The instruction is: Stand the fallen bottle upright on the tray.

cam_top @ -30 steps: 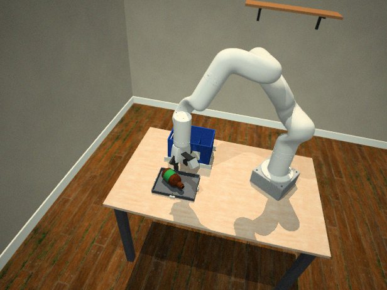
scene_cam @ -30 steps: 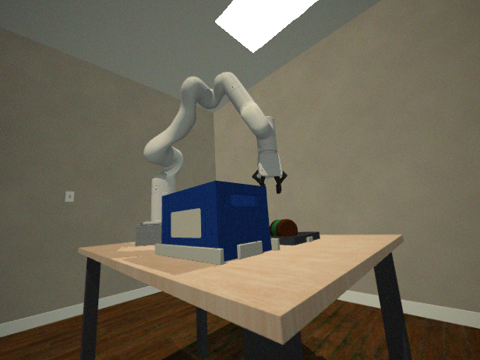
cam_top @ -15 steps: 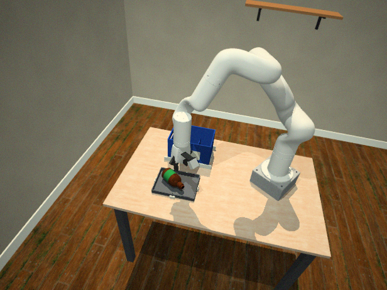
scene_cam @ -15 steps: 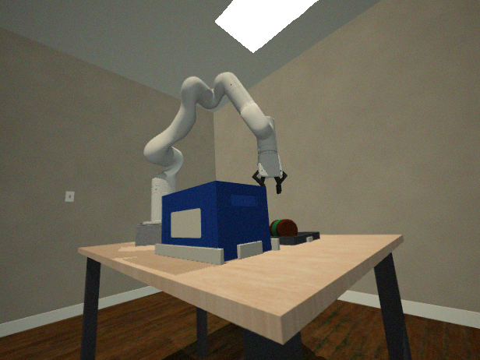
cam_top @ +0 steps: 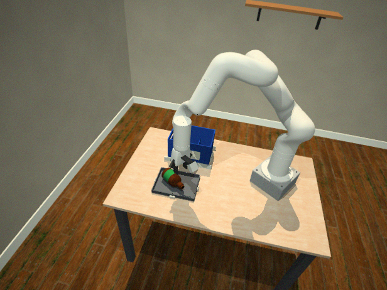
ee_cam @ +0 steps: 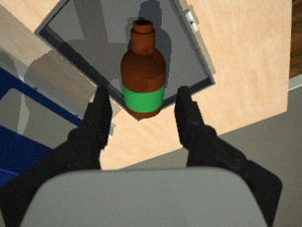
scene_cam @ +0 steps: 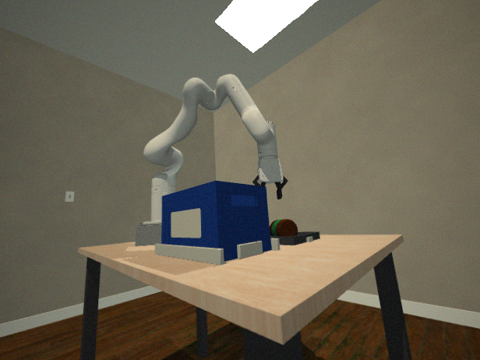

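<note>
A brown bottle (cam_top: 172,179) with a green label lies on its side on the dark grey tray (cam_top: 176,187). It also shows in the wrist view (ee_cam: 142,71), its neck pointing away from me, and from the side in the exterior view (scene_cam: 284,227). My gripper (ee_cam: 143,99) hangs above the bottle's base end with its fingers open and nothing between them. It is well clear of the bottle in the exterior view (scene_cam: 270,187) and points downwards in the top view (cam_top: 180,164).
A blue crate (cam_top: 192,144) stands right behind the tray, held by pale stop blocks (scene_cam: 189,253). The arm's base (cam_top: 274,182) sits on the right of the table. The tray lies near the table's left front part.
</note>
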Robot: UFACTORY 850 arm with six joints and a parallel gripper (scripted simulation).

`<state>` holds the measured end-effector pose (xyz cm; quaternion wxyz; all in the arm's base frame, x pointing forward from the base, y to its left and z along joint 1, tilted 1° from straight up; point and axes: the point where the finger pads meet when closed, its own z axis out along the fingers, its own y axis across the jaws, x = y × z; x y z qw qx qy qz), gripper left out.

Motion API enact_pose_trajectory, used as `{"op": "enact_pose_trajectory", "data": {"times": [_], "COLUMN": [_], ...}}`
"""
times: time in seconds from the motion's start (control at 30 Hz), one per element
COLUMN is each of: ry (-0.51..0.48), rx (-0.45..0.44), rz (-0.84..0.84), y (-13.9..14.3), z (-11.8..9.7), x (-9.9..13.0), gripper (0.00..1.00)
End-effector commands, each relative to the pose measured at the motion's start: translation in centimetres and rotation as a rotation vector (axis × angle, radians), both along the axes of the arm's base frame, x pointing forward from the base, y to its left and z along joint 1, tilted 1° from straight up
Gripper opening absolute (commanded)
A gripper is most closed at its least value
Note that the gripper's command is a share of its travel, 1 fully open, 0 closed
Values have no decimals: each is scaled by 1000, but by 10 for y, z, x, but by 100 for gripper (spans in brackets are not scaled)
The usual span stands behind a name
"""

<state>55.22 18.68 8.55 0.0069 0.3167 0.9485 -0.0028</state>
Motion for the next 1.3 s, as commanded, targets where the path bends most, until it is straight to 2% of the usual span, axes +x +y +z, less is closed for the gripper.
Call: {"op": "enact_pose_trajectory", "data": {"times": [0.0, 0.33, 0.4, 0.77, 1.27], "ry": [-1, -1, -1, -1, -1], "rx": [0, 0, 0, 0, 0], "rz": [0, 0, 0, 0, 0], "y": [0, 0, 0, 0, -1], "z": [-11, -46, -46, -78, -92], "x": [1, 1, 1, 2, 2], "gripper": [65, 65, 65, 65, 65]}}
